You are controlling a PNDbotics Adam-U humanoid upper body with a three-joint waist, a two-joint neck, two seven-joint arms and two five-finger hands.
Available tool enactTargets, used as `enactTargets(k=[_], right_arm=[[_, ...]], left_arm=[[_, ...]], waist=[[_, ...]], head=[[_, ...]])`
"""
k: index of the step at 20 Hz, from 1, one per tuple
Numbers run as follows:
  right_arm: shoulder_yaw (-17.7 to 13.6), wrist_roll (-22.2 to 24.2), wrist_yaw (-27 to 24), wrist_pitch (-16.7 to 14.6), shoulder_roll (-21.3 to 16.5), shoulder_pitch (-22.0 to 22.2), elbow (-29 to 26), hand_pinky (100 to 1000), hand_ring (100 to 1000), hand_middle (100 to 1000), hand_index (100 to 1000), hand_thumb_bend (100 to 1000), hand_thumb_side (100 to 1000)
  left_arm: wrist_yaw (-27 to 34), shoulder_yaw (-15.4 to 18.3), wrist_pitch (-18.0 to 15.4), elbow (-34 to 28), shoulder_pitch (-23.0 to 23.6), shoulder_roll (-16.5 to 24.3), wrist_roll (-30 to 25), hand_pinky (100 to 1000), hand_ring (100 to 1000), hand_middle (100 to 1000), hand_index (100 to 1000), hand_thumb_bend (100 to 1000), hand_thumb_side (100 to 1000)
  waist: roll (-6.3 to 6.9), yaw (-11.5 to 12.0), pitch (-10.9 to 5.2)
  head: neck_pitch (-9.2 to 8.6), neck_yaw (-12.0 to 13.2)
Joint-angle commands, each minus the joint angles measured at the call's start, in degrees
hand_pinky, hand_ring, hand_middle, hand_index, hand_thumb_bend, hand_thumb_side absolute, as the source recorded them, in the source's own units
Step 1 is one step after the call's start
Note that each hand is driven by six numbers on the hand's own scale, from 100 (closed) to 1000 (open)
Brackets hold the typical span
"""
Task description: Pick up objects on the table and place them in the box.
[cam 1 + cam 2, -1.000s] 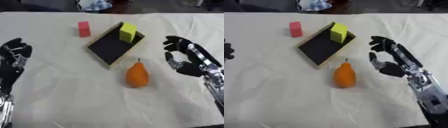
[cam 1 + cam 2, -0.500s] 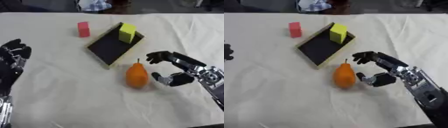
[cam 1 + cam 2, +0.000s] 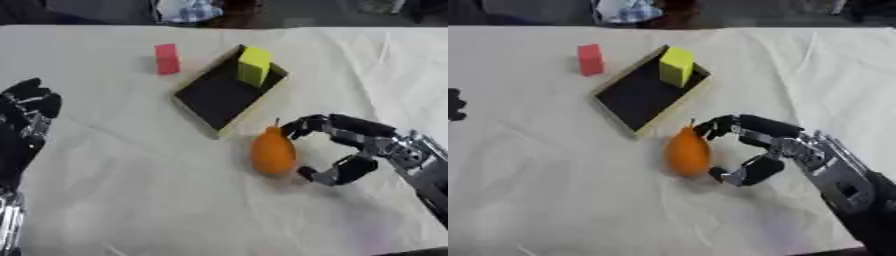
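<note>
An orange pear-shaped fruit (image 3: 273, 151) lies on the white cloth, just in front of the black box (image 3: 219, 95). A yellow block (image 3: 254, 65) stands in the box's far end. A red block (image 3: 166, 58) stands on the cloth to the left of the box. My right hand (image 3: 363, 147) is beside the fruit's right side in a C shape. Its fingertips (image 3: 296, 128) are at the fruit's neck and its thumb (image 3: 325, 175) is by the lower right, with a gap between palm and fruit. My left hand (image 3: 24, 120) rests open at the left edge, fingers up.
The white cloth (image 3: 131, 200) covers the whole table and is wrinkled in places. Dark shapes and a bundle of cloth (image 3: 188, 10) lie beyond the far edge.
My right hand has moved left and come down beside the fruit, still open, fingers now at its neck and thumb at its base. The fruit, box and blocks have not moved.
</note>
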Motion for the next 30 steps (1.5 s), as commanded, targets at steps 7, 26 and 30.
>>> enactTargets(k=[7,26,30], right_arm=[[0.2,-0.8,6.8,-2.0,0.7,-4.0,2.6,841,831,851,957,271,288],[1.5,-8.9,18.5,-4.5,4.7,-7.5,7.5,825,813,810,884,226,179],[1.5,-9.1,18.7,-4.6,4.8,-7.5,7.7,825,813,810,884,226,179]], left_arm=[[0.1,-0.2,-0.1,-0.9,-0.4,1.1,-0.3,709,718,699,833,640,657],[0.1,-0.2,-0.1,-0.8,-0.2,0.9,-0.3,709,718,699,834,639,658],[0.1,-0.2,-0.1,-0.8,-0.2,0.9,-0.3,709,718,699,834,639,658]], waist=[[-0.01,0.2,-1.63],[-0.06,0.5,-1.48],[-0.06,0.5,-1.48]], head=[[-0.13,-0.2],[0.05,-0.5],[0.05,-0.5]])
